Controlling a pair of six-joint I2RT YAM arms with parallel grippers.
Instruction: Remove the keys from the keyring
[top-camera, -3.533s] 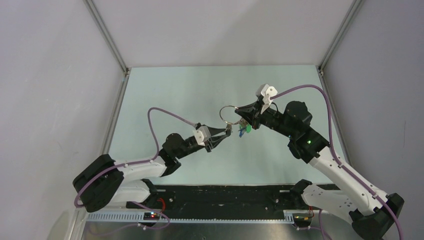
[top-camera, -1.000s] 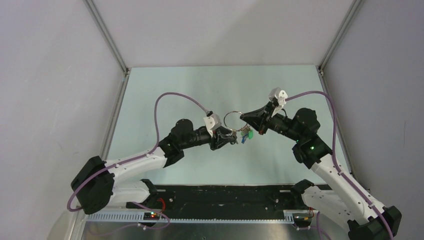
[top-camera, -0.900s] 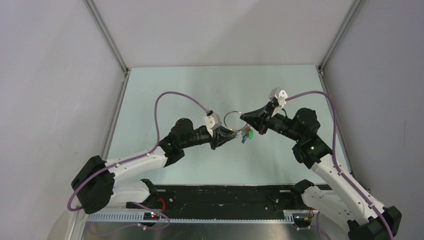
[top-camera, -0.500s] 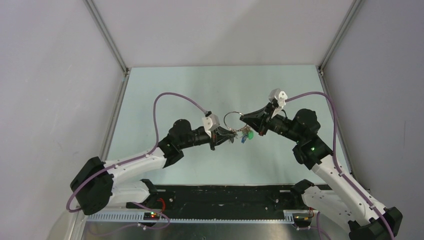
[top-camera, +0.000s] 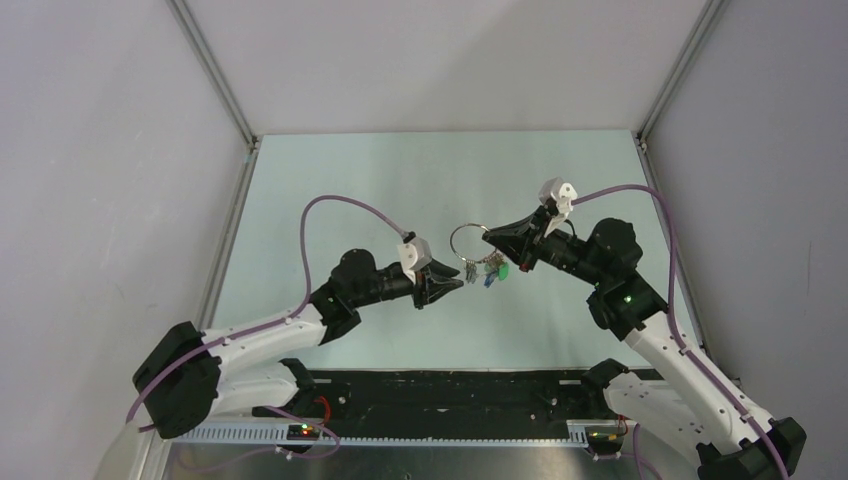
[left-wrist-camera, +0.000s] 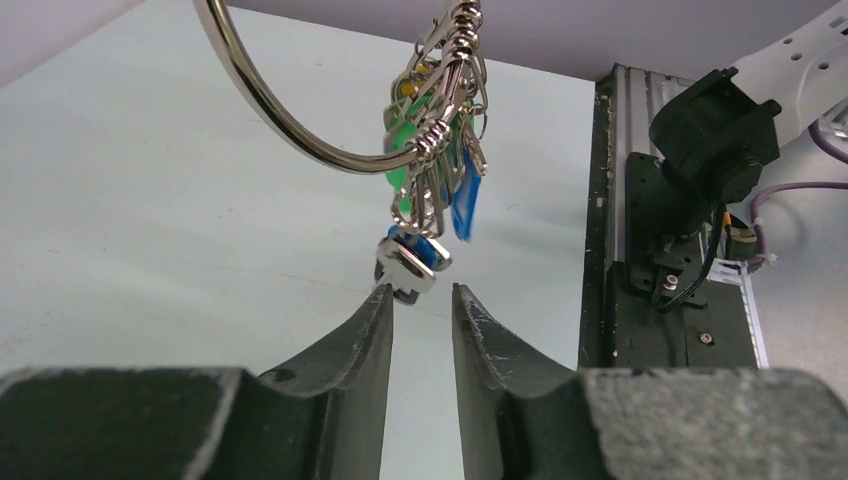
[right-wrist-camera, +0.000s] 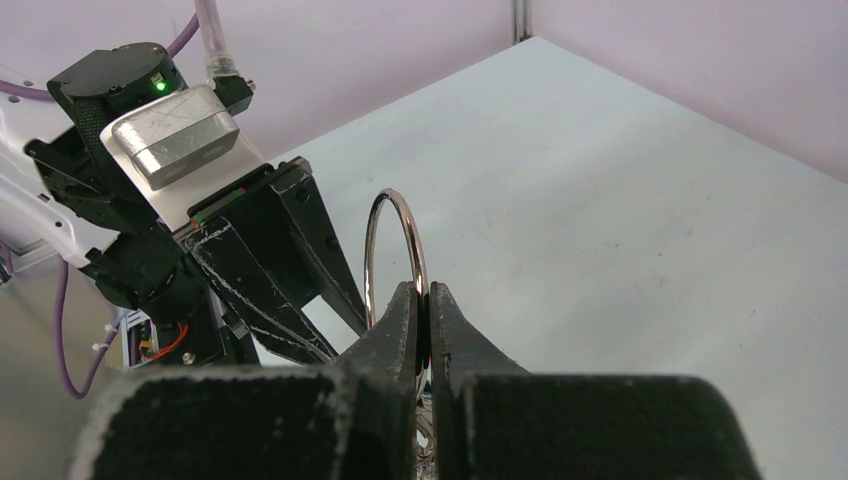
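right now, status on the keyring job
Right tool shut on keyring. Left tool open, tips just short of hanging keys, none gripped. Nothing in the way.

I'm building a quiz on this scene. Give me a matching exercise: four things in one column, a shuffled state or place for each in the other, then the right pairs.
1. left gripper
2. right gripper
3. keyring
4. keys

A. hanging in a bunch below the wire loop
B. jaws shut on the keyring
C. jaws apart, nothing clamped between them
D. held up off the table, pinched at one side

Pairs: 1-C, 2-B, 3-D, 4-A
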